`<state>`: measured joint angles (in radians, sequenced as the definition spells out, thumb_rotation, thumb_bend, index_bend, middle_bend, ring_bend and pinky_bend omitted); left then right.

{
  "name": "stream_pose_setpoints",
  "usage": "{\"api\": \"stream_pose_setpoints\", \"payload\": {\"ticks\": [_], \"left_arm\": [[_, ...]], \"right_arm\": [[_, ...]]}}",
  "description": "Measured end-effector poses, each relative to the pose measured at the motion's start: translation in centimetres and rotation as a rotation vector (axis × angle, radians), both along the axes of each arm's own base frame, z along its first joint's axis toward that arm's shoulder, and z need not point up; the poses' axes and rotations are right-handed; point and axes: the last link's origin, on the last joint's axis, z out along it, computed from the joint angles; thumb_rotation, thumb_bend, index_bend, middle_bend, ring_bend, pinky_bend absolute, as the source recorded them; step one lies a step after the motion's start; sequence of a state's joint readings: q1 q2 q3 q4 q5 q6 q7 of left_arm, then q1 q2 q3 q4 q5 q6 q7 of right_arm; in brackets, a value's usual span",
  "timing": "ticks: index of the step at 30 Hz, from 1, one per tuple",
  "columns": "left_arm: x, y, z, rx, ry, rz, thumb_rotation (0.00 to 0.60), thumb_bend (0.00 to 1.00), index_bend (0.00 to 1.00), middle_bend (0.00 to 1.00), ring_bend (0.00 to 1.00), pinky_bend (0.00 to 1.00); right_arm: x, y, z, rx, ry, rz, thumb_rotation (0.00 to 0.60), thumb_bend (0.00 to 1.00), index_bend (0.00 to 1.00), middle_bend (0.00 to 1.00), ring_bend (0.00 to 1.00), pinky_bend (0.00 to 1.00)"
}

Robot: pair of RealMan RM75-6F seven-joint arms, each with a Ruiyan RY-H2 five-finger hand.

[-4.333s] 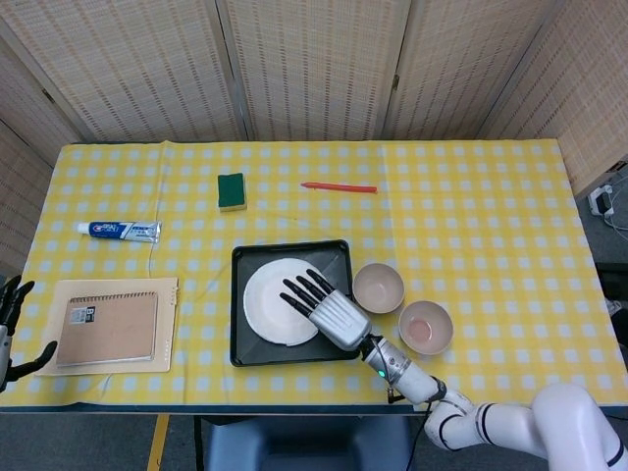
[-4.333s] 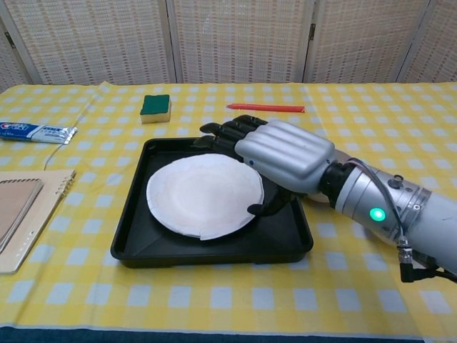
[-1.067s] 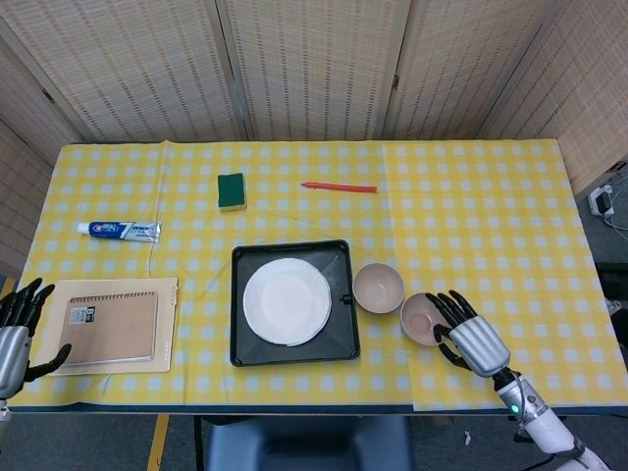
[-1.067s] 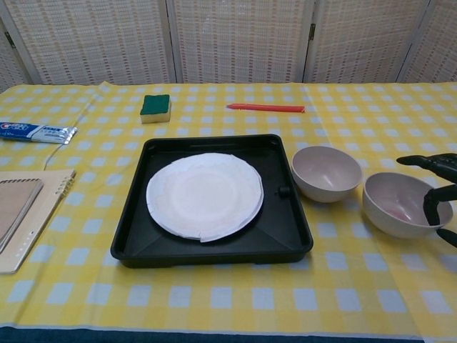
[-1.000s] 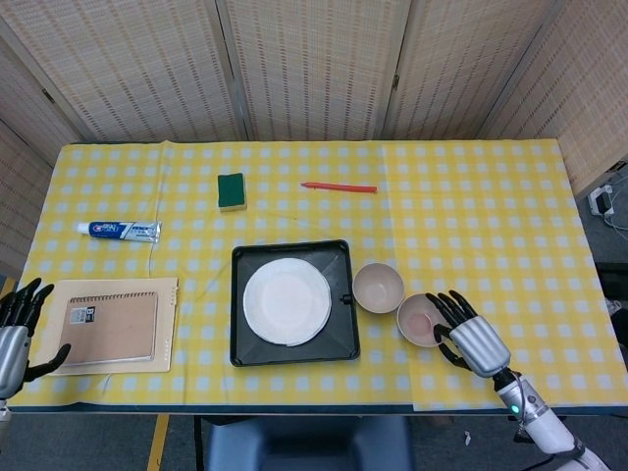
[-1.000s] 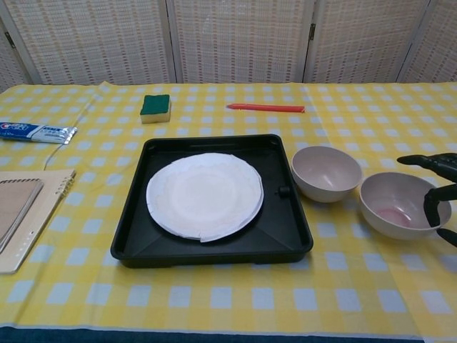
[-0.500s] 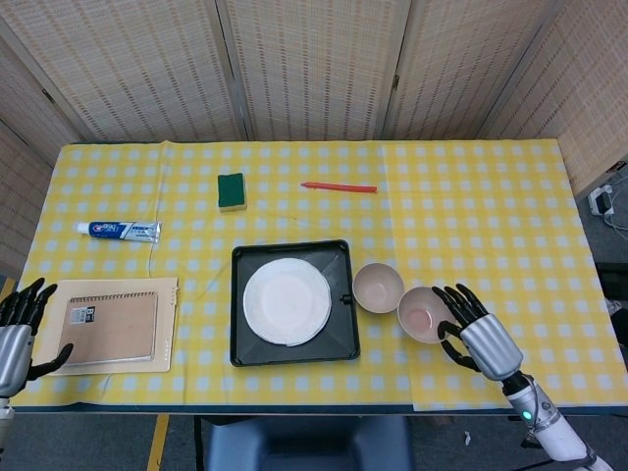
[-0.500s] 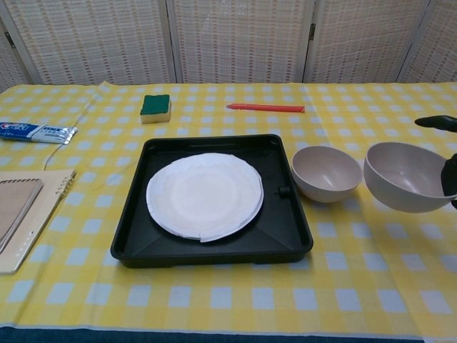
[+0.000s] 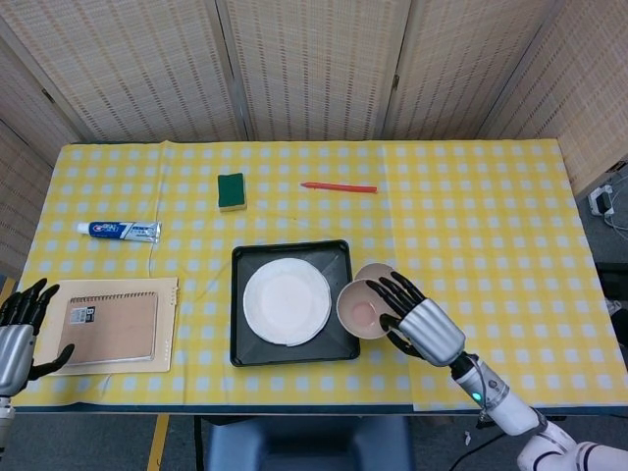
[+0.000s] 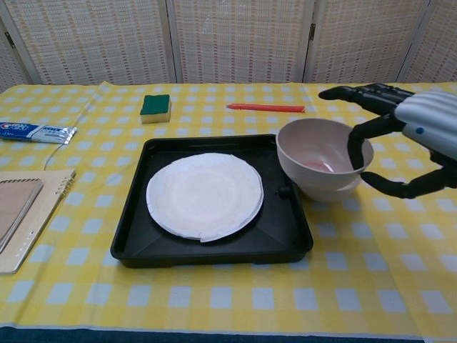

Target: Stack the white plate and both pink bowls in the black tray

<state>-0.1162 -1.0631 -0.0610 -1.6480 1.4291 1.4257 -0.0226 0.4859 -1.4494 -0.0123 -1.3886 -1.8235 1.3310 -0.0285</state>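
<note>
Yellow checked tablecloth (image 9: 471, 216) scene: right hand (image 10: 414, 136) is now carrying one pink bowl (image 10: 319, 153), fingers curled over its rim, lifted leftward from 0.5 s ago, hovering above second pink bowl (image 9: 376, 272) beside black tray (image 9: 242, 353). White plate (image 9: 287, 300) is already sitting in it. Left hand (image 9: 18, 334) is idling, fingers spread.

Yellow-and-white checked cloth (image 9: 491, 196) on the desk, black tray (image 9: 240, 348), white plate (image 9: 287, 300), pale pink bowl (image 10: 314, 153), green sponge (image 9: 232, 190), red pen (image 9: 339, 186), silver-and-black hand (image 9: 420, 322).
</note>
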Motion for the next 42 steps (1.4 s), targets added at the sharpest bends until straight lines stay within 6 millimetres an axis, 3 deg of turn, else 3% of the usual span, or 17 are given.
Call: {"api": "stream_pose_setpoints", "payload": {"ticks": [7, 13, 25, 34, 36, 38, 42], "left_arm": [[0.1, -0.6, 0.8, 0.025, -0.019, -0.009, 0.6, 0.32, 0.0, 0.0, 0.0, 0.0], [-0.2, -0.9, 1.8, 0.068, -0.027, -0.011, 0.6, 0.32, 0.0, 0.0, 0.0, 0.0], [-0.8, -0.6, 2.4, 0.108, -0.008, 0.027, 0.6, 0.32, 0.0, 0.0, 0.0, 0.0], [-1.1, -0.4, 3.0, 0.12, -0.039, 0.032, 0.6, 0.32, 0.0, 0.0, 0.0, 0.0], [-1.1, -0.3, 3.0, 0.113, -0.041, 0.034, 0.6, 0.32, 0.0, 0.0, 0.0, 0.0], [-1.2, -0.3, 2.9, 0.109, -0.041, 0.038, 0.6, 0.33, 0.0, 0.0, 0.0, 0.0], [-1.1, -0.2, 2.9, 0.12, -0.031, 0.037, 0.6, 0.33, 0.0, 0.0, 0.0, 0.0]], "right_arm": [[5.9, -2.6, -4.4, 0.053, 0.021, 0.043, 0.6, 0.53, 0.64, 0.06, 0.01, 0.0], [8.7, -3.8, -7.7, 0.044, 0.056, 0.052, 0.6, 0.53, 0.64, 0.05, 0.01, 0.0], [10.1, -7.2, -11.7, 0.023, 0.102, 0.023, 0.6, 0.53, 0.64, 0.05, 0.02, 0.0], [10.7, -7.9, -13.7, 0.055, 0.082, 0.012, 0.6, 0.53, 0.62, 0.05, 0.02, 0.0], [10.8, -7.8, -13.8, 0.063, 0.074, 0.012, 0.6, 0.53, 0.56, 0.04, 0.02, 0.0], [10.7, -7.7, -13.9, 0.073, 0.069, 0.015, 0.6, 0.53, 0.41, 0.01, 0.01, 0.0], [10.5, -7.6, -14.0, 0.074, 0.074, 0.029, 0.6, 0.53, 0.21, 0.0, 0.0, 0.0]]}}
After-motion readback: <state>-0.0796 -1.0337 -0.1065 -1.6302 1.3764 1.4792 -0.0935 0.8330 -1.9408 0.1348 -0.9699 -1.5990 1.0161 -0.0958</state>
